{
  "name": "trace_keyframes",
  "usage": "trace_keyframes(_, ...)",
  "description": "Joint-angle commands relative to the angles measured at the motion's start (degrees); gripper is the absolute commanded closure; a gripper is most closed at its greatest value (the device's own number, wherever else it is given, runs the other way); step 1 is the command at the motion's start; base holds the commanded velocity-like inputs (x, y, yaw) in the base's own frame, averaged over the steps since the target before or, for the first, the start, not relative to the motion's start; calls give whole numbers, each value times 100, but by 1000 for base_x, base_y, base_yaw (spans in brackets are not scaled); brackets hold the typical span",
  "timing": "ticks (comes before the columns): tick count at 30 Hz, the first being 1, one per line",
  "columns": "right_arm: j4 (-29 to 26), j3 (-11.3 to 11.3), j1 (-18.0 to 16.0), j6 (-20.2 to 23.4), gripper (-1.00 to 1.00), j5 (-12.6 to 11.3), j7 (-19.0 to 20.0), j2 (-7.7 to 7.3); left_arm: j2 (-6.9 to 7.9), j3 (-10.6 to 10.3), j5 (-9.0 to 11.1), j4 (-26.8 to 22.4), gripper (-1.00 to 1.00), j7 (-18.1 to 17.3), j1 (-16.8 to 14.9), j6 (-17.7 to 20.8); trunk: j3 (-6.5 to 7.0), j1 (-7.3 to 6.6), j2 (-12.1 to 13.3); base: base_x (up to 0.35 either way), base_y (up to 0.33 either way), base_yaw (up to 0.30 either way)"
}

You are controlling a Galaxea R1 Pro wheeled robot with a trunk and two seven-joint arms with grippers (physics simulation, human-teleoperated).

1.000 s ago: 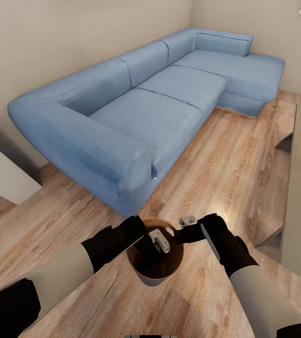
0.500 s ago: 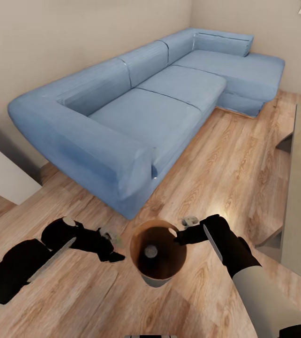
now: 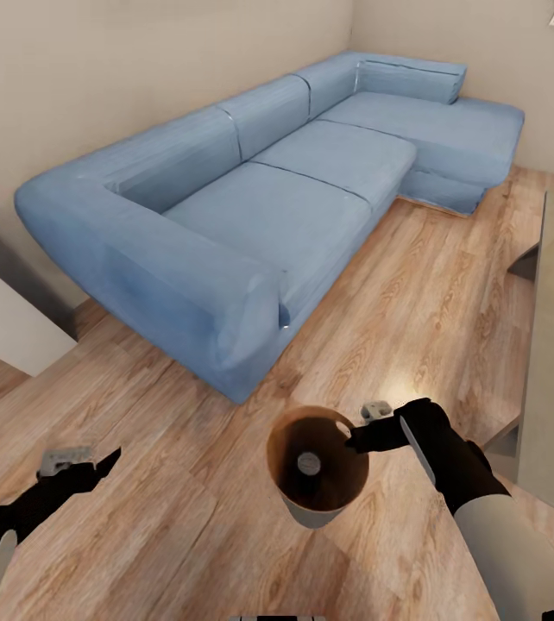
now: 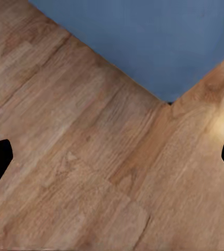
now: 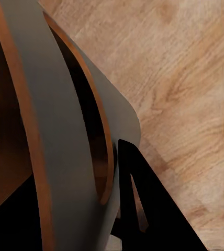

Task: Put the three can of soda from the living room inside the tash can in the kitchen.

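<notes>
Pale wood floor (image 3: 182, 483) by the blue sofa (image 3: 251, 216). Lower middle, right pincer (image 3: 356, 436) grips the tash can (image 3: 316, 509) rim (one can (image 3: 309, 464) inside). Left pincer (image 3: 83, 466), lower left, gapes empty. Next job, I think: fetch another can.

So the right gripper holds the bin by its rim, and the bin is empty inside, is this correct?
Not quite. The right gripper does hold the bin by its rim, but the bin is not empty: the head view shows one can, silvery top up, at its bottom.
</notes>
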Motion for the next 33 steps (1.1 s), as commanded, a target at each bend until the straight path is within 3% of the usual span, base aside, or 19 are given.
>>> trace_keyframes(1,-3,-44,23,67,100,-245,35,-8,-40,12,-2,180,-100,130,21,-234,1,0,0,0,0,0)
trace_keyframes(2,-3,-175,117,67,100,-244,37,-35,-115,33,-26,546,-100,359,66,-715,1,0,0,0,0,0)
trace_keyframes(5,-47,-324,212,67,100,-260,71,-47,-176,46,-48,997,-100,525,102,-1083,1,0,0,0,0,0)
trace_keyframes(10,-80,-376,252,24,100,-242,43,-13,-238,51,-38,1453,-100,607,168,-1509,1,0,0,0,0,0)
trace_keyframes(33,-143,-369,260,17,100,-216,-2,22,-317,43,-48,1559,-100,651,263,-1673,-376,461,-842,0,0,0)
